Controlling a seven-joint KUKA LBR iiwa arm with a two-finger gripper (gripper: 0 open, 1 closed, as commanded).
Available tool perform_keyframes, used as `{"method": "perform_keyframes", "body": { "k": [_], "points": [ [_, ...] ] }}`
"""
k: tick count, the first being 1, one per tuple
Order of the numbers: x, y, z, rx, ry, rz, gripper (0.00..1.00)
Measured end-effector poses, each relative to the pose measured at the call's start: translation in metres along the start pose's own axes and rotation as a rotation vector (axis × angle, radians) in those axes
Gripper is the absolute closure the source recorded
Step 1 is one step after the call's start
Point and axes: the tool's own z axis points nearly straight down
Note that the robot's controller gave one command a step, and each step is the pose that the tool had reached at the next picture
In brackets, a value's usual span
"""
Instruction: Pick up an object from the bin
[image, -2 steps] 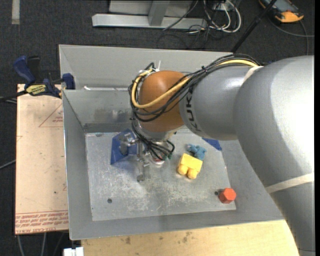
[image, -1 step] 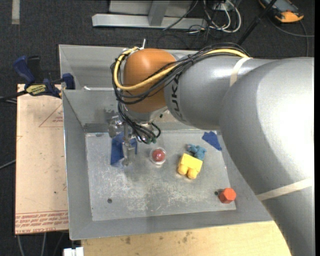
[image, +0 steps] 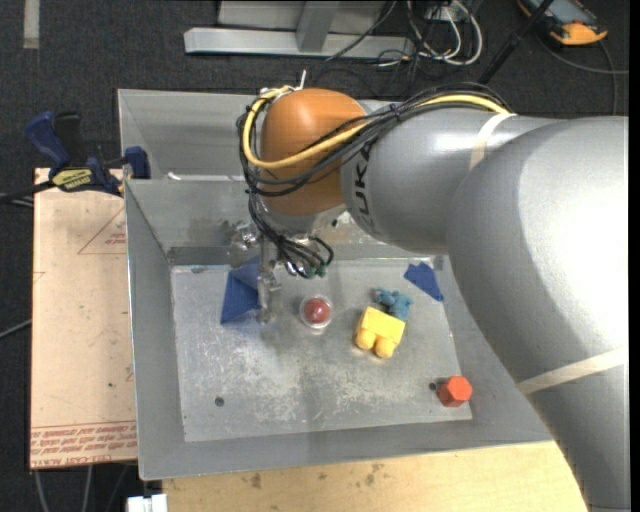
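My gripper (image: 266, 288) hangs under the orange wrist cover, low in the bin's back left part. It stands right against the right edge of a dark blue wedge-shaped piece (image: 240, 298) that lies on the floor there. Whether it touches or grips that piece I cannot make out. A small red ball in a clear cup (image: 317, 312) sits just to the gripper's right. Further right lies a yellow block (image: 380, 332) with a small teal piece (image: 392, 299) behind it.
A second dark blue flat piece (image: 425, 281) leans near the right wall. An orange-red block (image: 455, 390) sits at the front right corner. The arm's thick body overhangs the bin's right side. The sloped left wall rises close beside the blue wedge.
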Motion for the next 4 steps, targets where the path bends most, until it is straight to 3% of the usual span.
{"method": "perform_keyframes", "body": {
  "k": [1,2,3,4],
  "points": [
    [-0.006,0.016,0.032,-0.002,0.004,-0.049,0.00],
    [-0.007,0.016,0.031,-0.003,0.001,-0.047,0.00],
    [-0.004,0.020,0.033,-0.009,0.019,-0.050,1.00],
    [-0.005,0.020,-0.002,-0.002,-0.001,-0.050,1.00]
  ]
}}
